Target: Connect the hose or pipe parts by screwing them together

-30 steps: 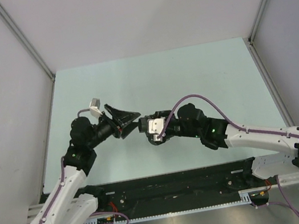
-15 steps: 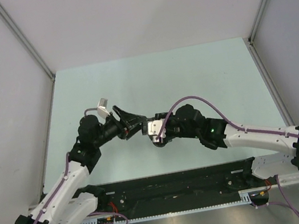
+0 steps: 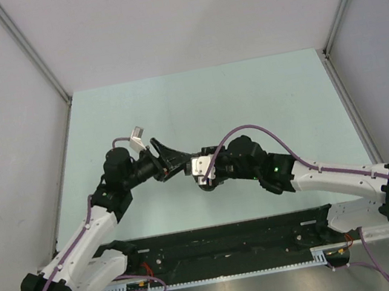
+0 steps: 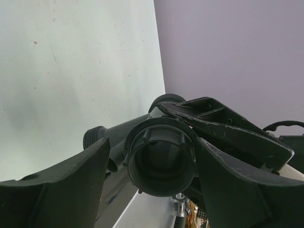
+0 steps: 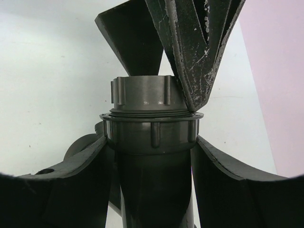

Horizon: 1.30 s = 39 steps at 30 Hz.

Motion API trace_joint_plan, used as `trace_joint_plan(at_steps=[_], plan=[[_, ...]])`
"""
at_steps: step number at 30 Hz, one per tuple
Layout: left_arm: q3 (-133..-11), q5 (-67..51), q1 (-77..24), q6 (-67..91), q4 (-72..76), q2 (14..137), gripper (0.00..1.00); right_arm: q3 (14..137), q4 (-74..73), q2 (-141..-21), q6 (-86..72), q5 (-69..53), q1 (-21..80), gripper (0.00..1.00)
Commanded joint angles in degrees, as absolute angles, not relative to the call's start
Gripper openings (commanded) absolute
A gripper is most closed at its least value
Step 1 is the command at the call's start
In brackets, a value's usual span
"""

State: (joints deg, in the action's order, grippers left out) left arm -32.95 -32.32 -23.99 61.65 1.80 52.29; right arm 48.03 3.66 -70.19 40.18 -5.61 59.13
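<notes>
Flanking two grey pipe fittings (image 4: 161, 161) (seemingly joined): left gripper (image 3: 174, 159), right gripper (image 5: 152, 142).

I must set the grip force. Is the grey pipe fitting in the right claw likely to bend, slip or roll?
Probably stiff: the pipe fitting looks like thick moulded plastic, undeformed in the right claw. Its ribbed collar should limit slipping. Set down, it might roll, though its side branch would likely stop it.

A dark grey Y-branched fitting (image 5: 152, 185) is seen with a ribbed collar at one end and a threaded side branch. A shorter, lugged ring fitting (image 5: 141, 91), its round mouth open, is seated on that collar, axes in line. Both are held above the surface (image 3: 260, 89), near its middle.
</notes>
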Motion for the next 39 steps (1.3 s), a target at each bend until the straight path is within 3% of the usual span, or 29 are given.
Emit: trace_joint_plan(at_steps=[1, 6, 9, 10, 13, 16, 35, 39], plan=[[-33.4, -34.36, -23.47, 59.15, 1.67, 52.12, 0.75, 51.06, 5.89, -69.35, 40.78, -5.1, 59.33, 0.0], [-33.31, -34.72, -23.47, 59.5, 1.67, 51.94, 0.64, 51.06, 6.76, -70.13, 40.34, -5.71, 59.33, 0.0], [-33.49, -35.24, -23.47, 57.4, 1.67, 51.24, 0.47, 51.15, 7.03, -70.05, 39.73, -7.11, 59.33, 0.0], [-33.57, -35.42, -23.47, 55.48, 1.67, 50.89, 0.33, 51.15, 7.03, -69.96, 39.55, -7.55, 59.24, 0.0], [-33.92, -35.6, -23.64, 49.78, 2.37, 49.92, 0.16, 51.15, 6.68, -69.44, 38.41, -11.23, 58.63, 0.0], [-33.67, -35.15, -24.26, 40.83, 5.09, 48.79, 0.07, 51.15, 6.07, -69.17, 36.57, -16.59, 56.96, 0.0], [-29.45, -44.47, -32.16, 8.97, 9.4, 44.74, 0.08, 51.42, 4.83, -68.38, 30.59, -26.01, 50.27, 0.0], [-27.69, -46.67, -33.05, 2.3, 9.05, 42.46, 0.04, 51.42, 5.01, -68.2, 29.71, -28.91, 49.4, 0.0]])
